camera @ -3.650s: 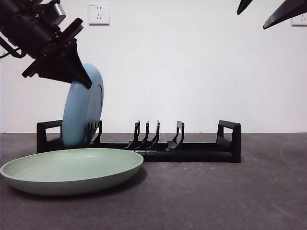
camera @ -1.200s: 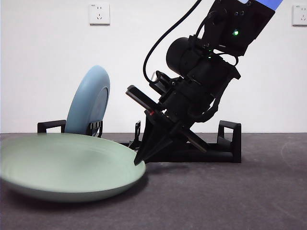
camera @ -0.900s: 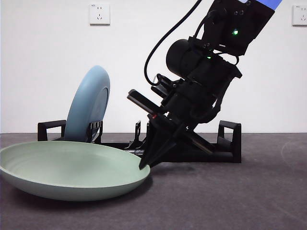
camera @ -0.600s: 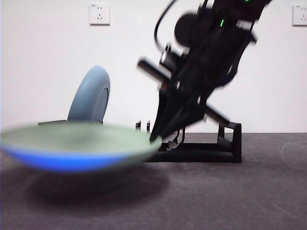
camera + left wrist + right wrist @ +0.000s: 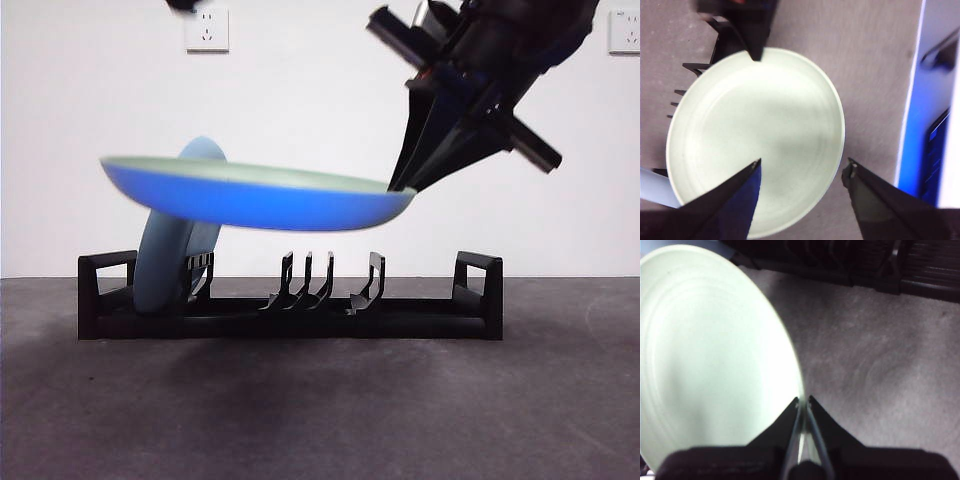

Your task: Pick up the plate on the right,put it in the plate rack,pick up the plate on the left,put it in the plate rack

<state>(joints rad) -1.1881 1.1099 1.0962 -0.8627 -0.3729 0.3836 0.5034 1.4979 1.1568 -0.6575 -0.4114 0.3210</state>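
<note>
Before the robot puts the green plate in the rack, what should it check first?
1. Right pincer pinches the green plate by its rim: ok.
2. Plate lifted above the plate rack: ok.
3. Plate turned upright for a slot: not ok, it lies almost flat.
4. Free dividers beside the blue plate: ok.
5. Left pincer open, above the plate, not touching it: ok.
6. Grip firm enough: cannot tell.

Plate rack on dark grey table
</note>
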